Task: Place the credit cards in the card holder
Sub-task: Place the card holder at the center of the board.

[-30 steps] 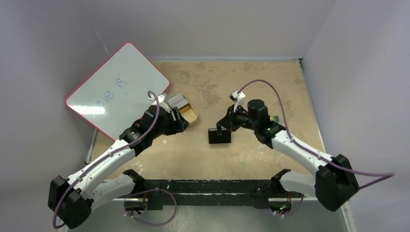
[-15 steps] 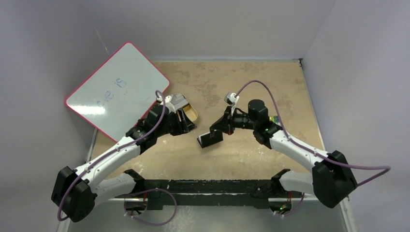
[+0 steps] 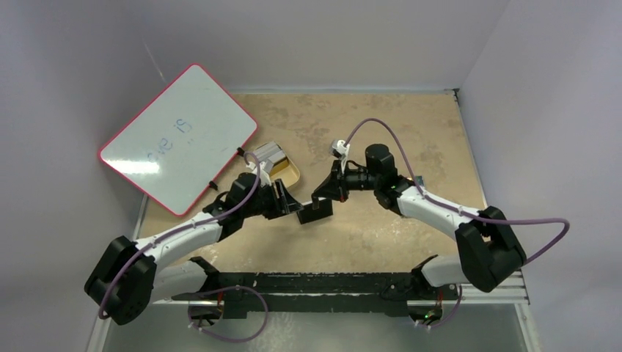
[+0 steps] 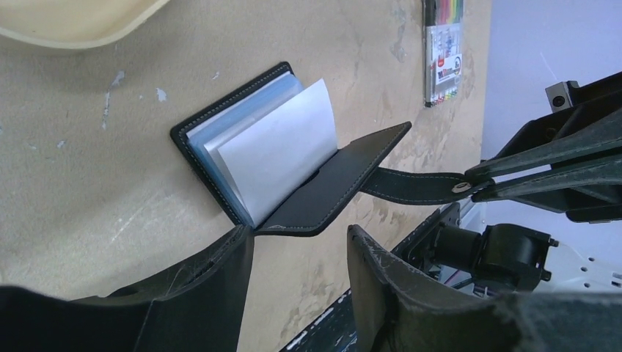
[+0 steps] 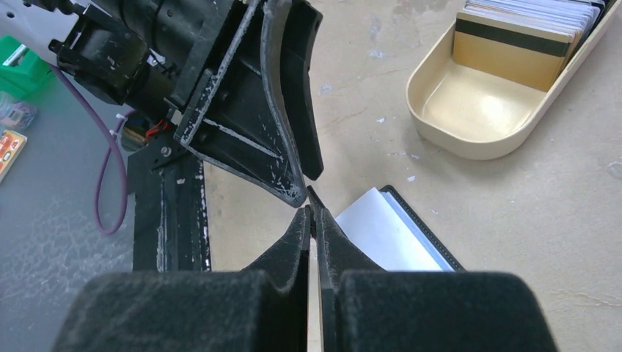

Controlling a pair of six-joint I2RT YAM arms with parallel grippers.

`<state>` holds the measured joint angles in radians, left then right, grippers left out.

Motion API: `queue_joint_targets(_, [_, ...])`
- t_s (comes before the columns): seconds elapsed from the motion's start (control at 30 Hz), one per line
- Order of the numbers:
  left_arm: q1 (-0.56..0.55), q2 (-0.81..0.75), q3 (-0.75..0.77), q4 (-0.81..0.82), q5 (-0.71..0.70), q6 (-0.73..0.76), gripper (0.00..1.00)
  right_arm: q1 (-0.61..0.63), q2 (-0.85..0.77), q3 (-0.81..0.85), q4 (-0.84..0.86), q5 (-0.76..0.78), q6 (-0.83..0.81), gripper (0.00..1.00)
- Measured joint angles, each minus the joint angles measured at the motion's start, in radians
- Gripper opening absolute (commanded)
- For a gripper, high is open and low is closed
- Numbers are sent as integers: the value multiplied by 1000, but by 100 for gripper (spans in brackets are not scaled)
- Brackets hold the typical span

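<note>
While the right gripper (image 5: 312, 214) pinches the small black snap tab (image 4: 414, 185) of the black bifold card holder (image 4: 253, 158) with blue lining, its 2 fingers pressed together on the strap, the holder hangs open above the scuffed tan table (image 3: 381, 132), sleeves fanned upward. The left gripper (image 4: 299, 240) has its jaws apart, holding nothing, just beside the holder's near edge. The gold-orange plastic credit cards (image 5: 506, 51) stand stacked at 1 end of the pale gold oval tin (image 5: 469, 125), black stripe outward, near the holder but apart. A pack of coloured pens (image 4: 444, 48) lies further off. A pink-rimmed whiteboard (image 3: 176, 139) sits at the table's left edge. From above, both grippers cover part of the holder.
</note>
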<state>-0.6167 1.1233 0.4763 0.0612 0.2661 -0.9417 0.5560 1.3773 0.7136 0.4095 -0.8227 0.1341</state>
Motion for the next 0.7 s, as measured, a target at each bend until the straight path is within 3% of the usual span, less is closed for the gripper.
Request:
queue_joint_targets(0.4, [-15, 103, -31, 175, 16, 8, 51, 0, -11, 4, -22, 2, -12, 1])
queue_joint_targets(0.47, [-25, 105, -31, 185, 14, 30, 43, 0, -10, 5, -23, 2, -12, 2])
queue_joint_targets(0.67, [-63, 108, -28, 200, -11, 95, 2, 0, -9, 26, -41, 29, -8, 5])
queue_joint_targets(0.7, [-73, 108, -27, 203, -19, 101, 0, 0, -8, 31, -44, 42, -2, 8])
